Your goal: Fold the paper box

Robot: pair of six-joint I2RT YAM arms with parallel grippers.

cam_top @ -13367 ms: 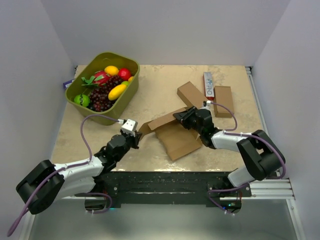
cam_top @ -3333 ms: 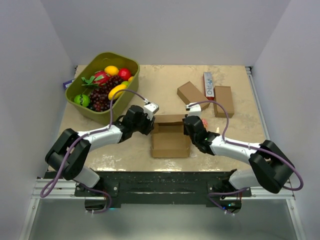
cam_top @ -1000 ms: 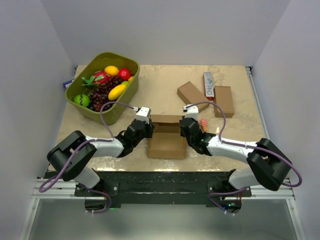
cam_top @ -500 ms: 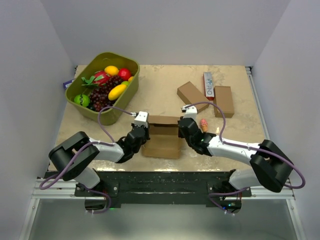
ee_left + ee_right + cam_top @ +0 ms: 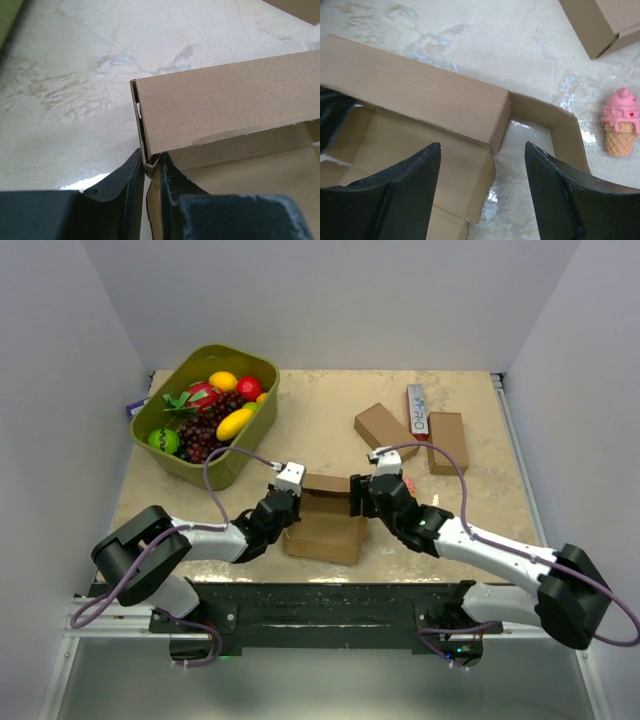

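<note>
From above, the paper box (image 5: 325,523) sat open on the table (image 5: 330,415) between both arms; the left wrist view showed the left gripper (image 5: 151,162) pinching its corner wall, and the right wrist view showed the right gripper (image 5: 482,147) spread wide, empty, above its side flap.

Brown paper box (image 5: 325,530); carton (image 5: 417,410) white, prob. red-printed.

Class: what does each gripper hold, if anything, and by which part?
The left gripper pinches the paper box by a side wall, near a corner. The right gripper is open, holding nothing.
</note>
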